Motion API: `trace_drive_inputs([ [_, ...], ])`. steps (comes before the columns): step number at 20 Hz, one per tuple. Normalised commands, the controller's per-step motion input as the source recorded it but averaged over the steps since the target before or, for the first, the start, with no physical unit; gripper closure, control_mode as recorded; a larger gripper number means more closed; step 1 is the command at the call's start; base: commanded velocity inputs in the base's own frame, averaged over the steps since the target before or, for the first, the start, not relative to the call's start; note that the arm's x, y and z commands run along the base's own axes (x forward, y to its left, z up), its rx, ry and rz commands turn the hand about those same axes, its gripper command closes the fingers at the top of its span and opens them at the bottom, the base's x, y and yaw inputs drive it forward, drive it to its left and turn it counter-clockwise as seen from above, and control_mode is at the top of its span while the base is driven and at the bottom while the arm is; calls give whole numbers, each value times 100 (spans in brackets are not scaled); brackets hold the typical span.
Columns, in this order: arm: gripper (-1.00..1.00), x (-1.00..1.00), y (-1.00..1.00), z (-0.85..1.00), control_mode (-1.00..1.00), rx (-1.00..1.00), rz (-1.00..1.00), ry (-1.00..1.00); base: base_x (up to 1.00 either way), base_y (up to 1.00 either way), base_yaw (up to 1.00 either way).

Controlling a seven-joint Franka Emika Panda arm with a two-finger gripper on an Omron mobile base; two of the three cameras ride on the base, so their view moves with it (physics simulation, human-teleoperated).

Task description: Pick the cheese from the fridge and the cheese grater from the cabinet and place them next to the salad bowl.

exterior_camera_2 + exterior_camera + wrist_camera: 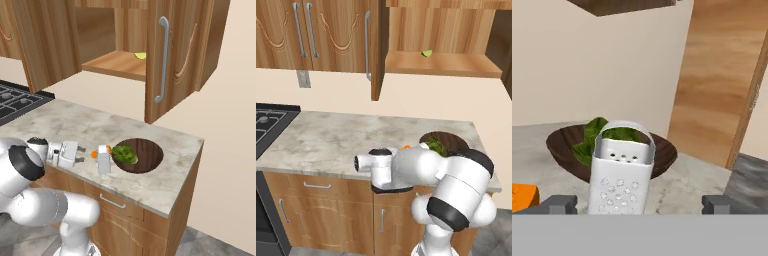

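Note:
The silver cheese grater [619, 175] stands upright on the marble counter, right in front of the salad bowl [662, 150], a dark brown bowl with green leaves. In the right base view the cheese grater [104, 159] touches the rim of the salad bowl [147, 155]. The orange cheese [523, 197] lies on the counter to the grater's left. My gripper [639, 205] is open, and its fingertips [559, 204] stand apart from the grater on either side, holding nothing. From the side, the gripper [82, 156] hangs level just short of the grater. The cabinet [441, 62] above is open.
A small green item [141, 55] lies on the open cabinet's shelf. The cabinet door [165, 60] hangs open above the bowl. A black stove [268, 122] sits at the counter's left end. My arm hides part of the bowl [448, 142] in the left base view.

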Motion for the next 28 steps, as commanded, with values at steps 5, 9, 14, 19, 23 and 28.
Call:
trace_drive_inputs([
  [5, -100, -59, 8, 63, -100, 30, 0, 3, 0, 0, 0],
  [9, -100, -75, 13, 4, -100, 36, 10, -8, 0, 0, 0],
  [14, -100, -77, 11, 19, -100, 39, 12, -6, 0, 0, 0],
  [19, -100, -30, -25, 56, -100, 36, 3, 11, 0, 0, 0],
  [23, -100, 3, -68, 3, -100, 45, -3, 26, 0, 0, 0],
  [28, -100, 34, -51, 16, -100, 50, -1, 36, 0, 0, 0],
])
